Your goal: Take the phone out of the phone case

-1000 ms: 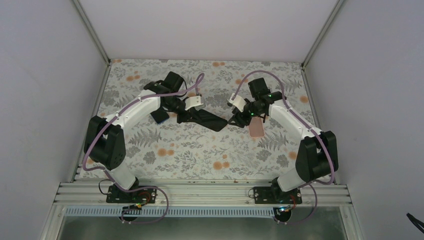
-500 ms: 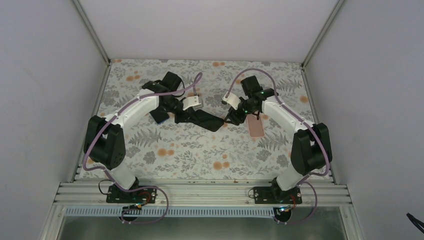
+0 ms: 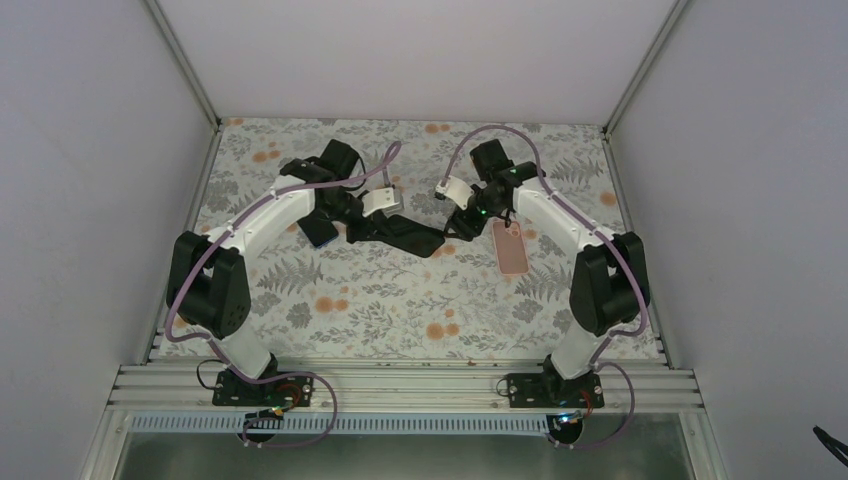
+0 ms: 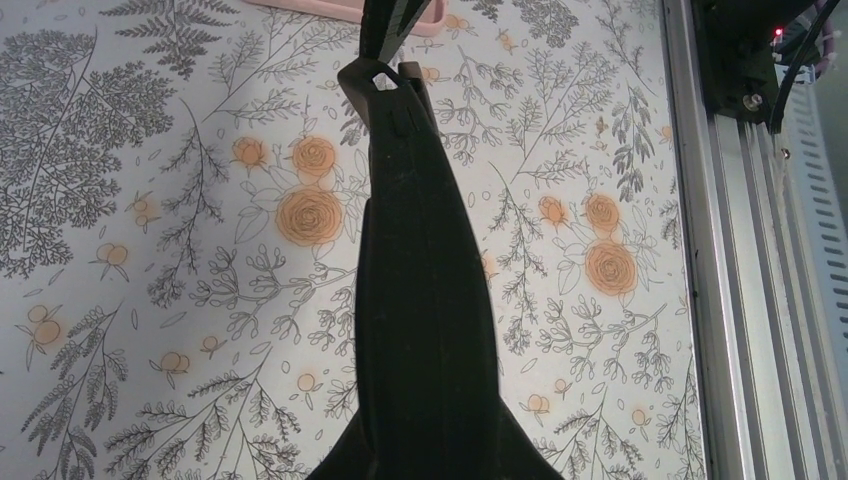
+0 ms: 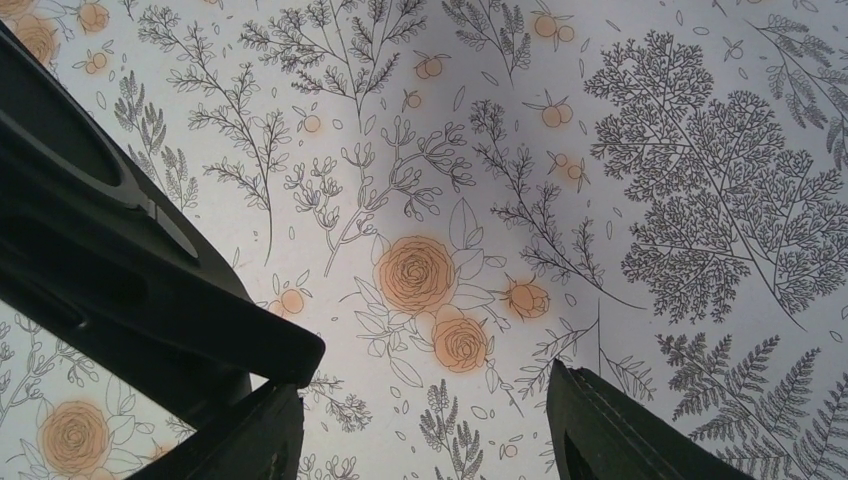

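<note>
My left gripper (image 3: 372, 222) is shut on a black phone case (image 3: 410, 235) and holds it above the table, its far end pointing right. In the left wrist view the case (image 4: 420, 270) shows edge-on and hides my fingers. A flat pink rectangle (image 3: 512, 248), apparently an empty phone case, lies on the floral table to the right; its edge shows in the left wrist view (image 4: 330, 8). My right gripper (image 3: 458, 226) is open at the case's free end. In the right wrist view (image 5: 430, 440) the case (image 5: 110, 270) lies just outside the left finger (image 5: 250, 430), with nothing between the fingers.
A dark blue flat object (image 3: 320, 232) lies on the table under my left forearm. The aluminium rail (image 3: 400, 385) runs along the near edge and also shows in the left wrist view (image 4: 740, 250). Grey walls enclose the table on three sides.
My right gripper has moved left and back, away from the pink rectangle, to the free end of the black case. The left gripper with the case shifted slightly left. The pink rectangle stayed put.
</note>
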{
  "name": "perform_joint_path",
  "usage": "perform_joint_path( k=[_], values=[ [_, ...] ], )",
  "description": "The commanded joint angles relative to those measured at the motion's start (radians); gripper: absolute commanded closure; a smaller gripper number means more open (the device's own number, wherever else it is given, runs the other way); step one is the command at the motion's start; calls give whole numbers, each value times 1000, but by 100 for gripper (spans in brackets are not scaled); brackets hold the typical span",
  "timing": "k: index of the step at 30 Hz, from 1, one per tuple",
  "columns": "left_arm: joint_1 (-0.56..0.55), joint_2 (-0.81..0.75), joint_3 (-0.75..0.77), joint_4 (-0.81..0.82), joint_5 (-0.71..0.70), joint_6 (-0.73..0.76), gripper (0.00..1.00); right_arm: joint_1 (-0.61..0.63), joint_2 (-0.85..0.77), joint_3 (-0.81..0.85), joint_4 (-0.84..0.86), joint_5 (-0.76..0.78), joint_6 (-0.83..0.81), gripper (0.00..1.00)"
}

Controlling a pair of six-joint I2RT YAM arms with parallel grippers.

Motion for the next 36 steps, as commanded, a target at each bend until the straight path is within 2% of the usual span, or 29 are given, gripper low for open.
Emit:
perform_joint_path(
  k=[1,11,17,26,31,34,36],
  values=[
    [-46,-16,41,-42,260,88,98,25,25,62,149,-13,29,37],
    [-46,-4,63,-81,292,117,98,45,49,114,120,-41,21,36],
    [-46,2,67,-86,298,122,98,62,66,173,43,-154,-4,31],
    [-46,7,79,-101,306,131,98,128,67,184,29,-153,5,28],
    [-43,-2,75,-92,302,125,98,140,87,212,-25,-289,-37,27],
    [-42,-13,70,-56,264,94,98,144,151,282,-194,-459,-149,27],
    [-39,-36,57,6,220,50,98,145,198,321,-360,-566,-289,27]
  ],
)
